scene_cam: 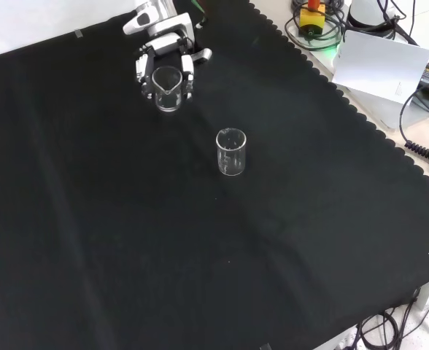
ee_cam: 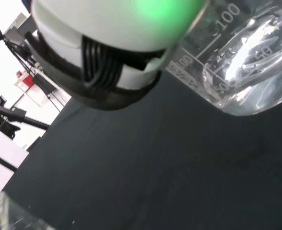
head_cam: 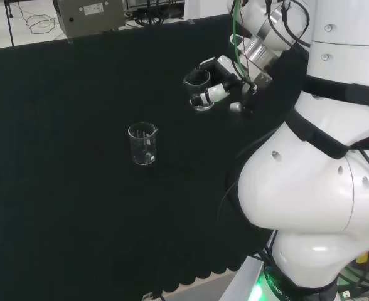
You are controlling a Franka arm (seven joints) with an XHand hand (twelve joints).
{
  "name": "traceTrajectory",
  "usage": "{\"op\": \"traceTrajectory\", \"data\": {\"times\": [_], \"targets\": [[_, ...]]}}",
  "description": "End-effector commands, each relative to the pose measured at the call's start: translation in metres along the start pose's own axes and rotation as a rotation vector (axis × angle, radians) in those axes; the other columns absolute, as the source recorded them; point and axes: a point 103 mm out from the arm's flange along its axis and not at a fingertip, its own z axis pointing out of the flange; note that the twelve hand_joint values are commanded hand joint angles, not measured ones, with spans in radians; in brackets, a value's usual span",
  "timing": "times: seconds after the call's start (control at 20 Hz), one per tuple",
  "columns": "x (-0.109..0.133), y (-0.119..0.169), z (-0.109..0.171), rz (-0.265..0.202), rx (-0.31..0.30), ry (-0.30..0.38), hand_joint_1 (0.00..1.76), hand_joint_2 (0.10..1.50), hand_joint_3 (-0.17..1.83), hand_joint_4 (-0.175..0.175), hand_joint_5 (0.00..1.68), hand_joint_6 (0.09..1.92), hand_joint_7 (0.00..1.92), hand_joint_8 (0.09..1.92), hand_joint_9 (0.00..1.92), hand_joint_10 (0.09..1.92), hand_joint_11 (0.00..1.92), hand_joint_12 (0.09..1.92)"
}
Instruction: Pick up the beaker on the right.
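Second beaker (scene_cam: pixel 231 152) stands apart; fingers (scene_cam: pixel 188 71) of hand (scene_cam: pixel 163 55) curl round held beaker (scene_cam: pixel 168 88).

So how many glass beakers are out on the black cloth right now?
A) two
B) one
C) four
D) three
A: the front view shows two, one beaker with the hand curled around it near the cloth's far edge, and a second beaker standing alone nearer the middle of the cloth.
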Motion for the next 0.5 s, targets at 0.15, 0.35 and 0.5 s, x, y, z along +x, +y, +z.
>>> {"op": "traceTrajectory", "data": {"times": [0.15,0.35,0.5], "targets": [[0.048,-0.035,0.003,-0.011,0.134,-0.058,1.43,0.69,0.49,-0.175,1.35,0.43,1.34,0.43,1.52,0.26,1.21,0.70],[0.073,-0.043,0.003,-0.019,0.171,-0.090,1.33,0.67,0.59,-0.175,1.28,0.60,1.34,0.56,1.58,0.47,1.21,0.70],[0.089,-0.046,0.003,-0.020,0.203,-0.124,1.32,0.66,0.62,-0.175,1.26,0.65,1.32,0.61,1.58,0.53,1.20,0.70]]}}
